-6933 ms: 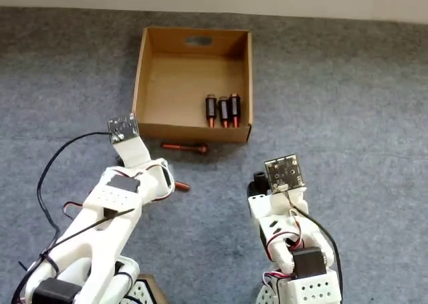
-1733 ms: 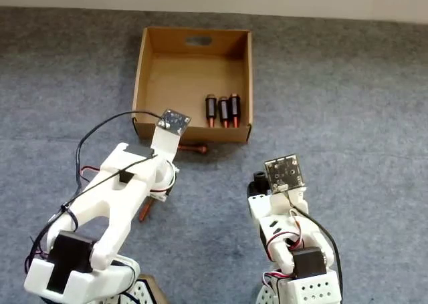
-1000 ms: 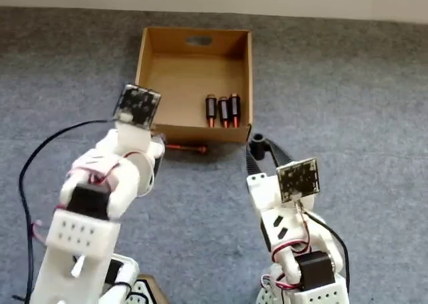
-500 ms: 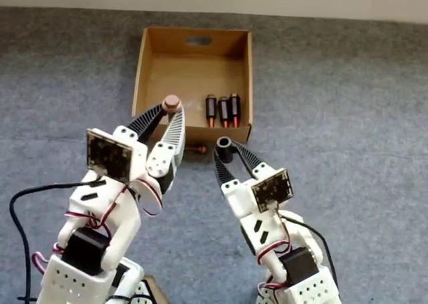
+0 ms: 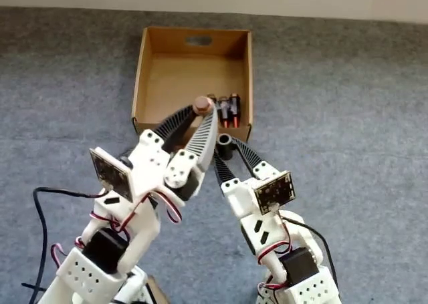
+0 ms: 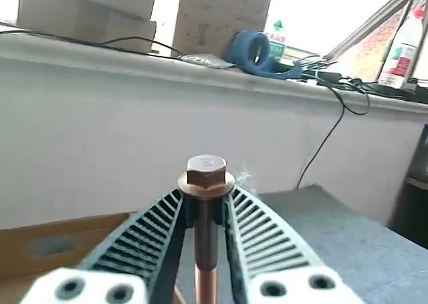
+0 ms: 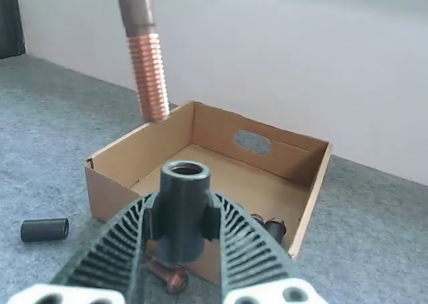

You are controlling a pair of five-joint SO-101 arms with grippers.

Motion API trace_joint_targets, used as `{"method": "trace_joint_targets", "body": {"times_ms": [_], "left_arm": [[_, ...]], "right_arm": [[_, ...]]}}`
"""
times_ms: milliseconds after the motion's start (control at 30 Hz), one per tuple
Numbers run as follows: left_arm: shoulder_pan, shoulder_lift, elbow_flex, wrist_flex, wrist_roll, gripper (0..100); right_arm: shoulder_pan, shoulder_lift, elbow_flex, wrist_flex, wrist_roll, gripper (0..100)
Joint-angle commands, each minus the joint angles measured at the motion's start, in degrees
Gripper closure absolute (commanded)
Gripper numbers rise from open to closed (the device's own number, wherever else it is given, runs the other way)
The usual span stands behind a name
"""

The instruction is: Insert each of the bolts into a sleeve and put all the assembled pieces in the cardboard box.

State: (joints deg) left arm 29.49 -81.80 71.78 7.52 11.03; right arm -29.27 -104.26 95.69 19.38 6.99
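Grey carpet covers the tabletop [image 5: 348,130], where the cardboard box [image 5: 142,77] holds assembled pieces [image 5: 231,110] by its near wall. The left end effector [image 5: 202,111] is clamped on an upright bolt [image 6: 206,174], head up. The right end effector [image 5: 225,150] grips a black sleeve [image 7: 184,190], mouth up. The bolt's threaded tip hangs above the sleeve, not yet inside. A spare sleeve [image 7: 44,229] lies beside the box.
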Motion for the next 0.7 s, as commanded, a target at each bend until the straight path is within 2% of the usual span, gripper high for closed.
{"method": "trace_joint_targets", "body": {"times_ms": [0,667], "left_arm": [[1.45,-0.48,-0.40,-1.67,0.35,99],[1.54,-0.40,1.98,-2.02,0.35,99]], "right_arm": [[-0.40,-0.66,1.10,-1.45,0.26,99.2],[-0.40,-0.66,1.10,-1.45,0.26,99.2]]}}
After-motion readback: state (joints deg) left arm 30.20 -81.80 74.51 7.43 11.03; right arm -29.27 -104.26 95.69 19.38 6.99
